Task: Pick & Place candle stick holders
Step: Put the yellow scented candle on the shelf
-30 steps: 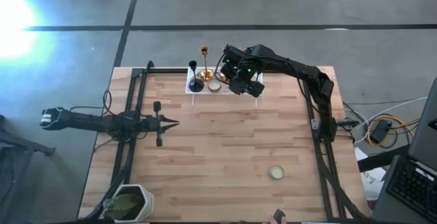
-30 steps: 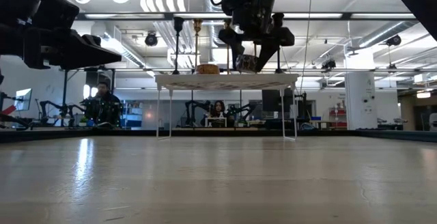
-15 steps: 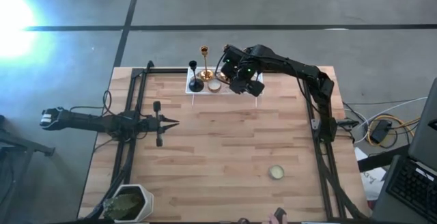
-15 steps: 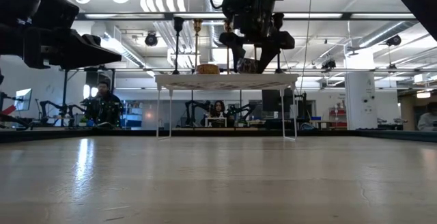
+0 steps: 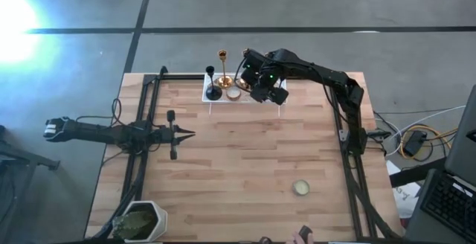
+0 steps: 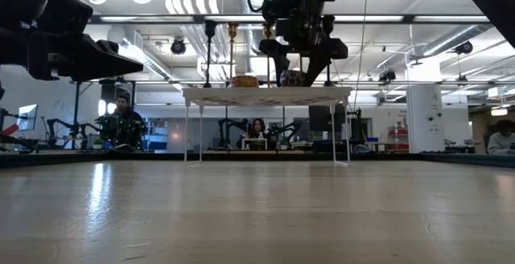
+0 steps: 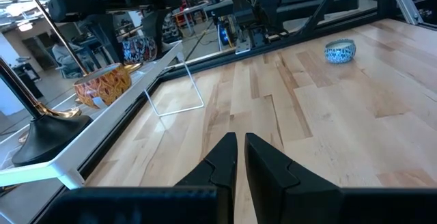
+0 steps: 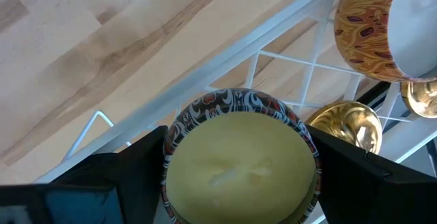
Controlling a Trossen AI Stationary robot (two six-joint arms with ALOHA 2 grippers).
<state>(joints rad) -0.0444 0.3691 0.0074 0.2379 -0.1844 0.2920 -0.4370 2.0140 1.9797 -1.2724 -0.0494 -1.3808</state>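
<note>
Barely anything moved vs a sec earlier: right end effector [image 8: 239, 166] dropped a touch over the white tray [image 5: 210, 95], cup [image 8: 240, 162] now sitting lower on the lattice in the low view. Its fingers [image 8: 140, 166] stood wide, one each side of the cup, abt touching the rim; whether they really gripped it couldn't be told. Cup sat on the tray near the front edge, beside a second patterned cup [image 8: 372, 36] and the gold sticks' round bases [image 8: 345, 125]. Third cup [image 5: 300, 187] lay alone on the surface, well apart, toward the right front. Black holder [image 5: 213, 89] and gold stick [image 5: 222, 69] stood upright at the tray's left end.

Handling guess: cup looked low, stiff, light, prob. smooth-sided so somewhat slippery; best hold seemed across the rim, sides opposite. Tall sticks seemed top-heavy, easy to tip if bumped.

Left end effector [image 7: 235, 157] waited over the surface's left side, fingers nearly together, holding nothing.
</note>
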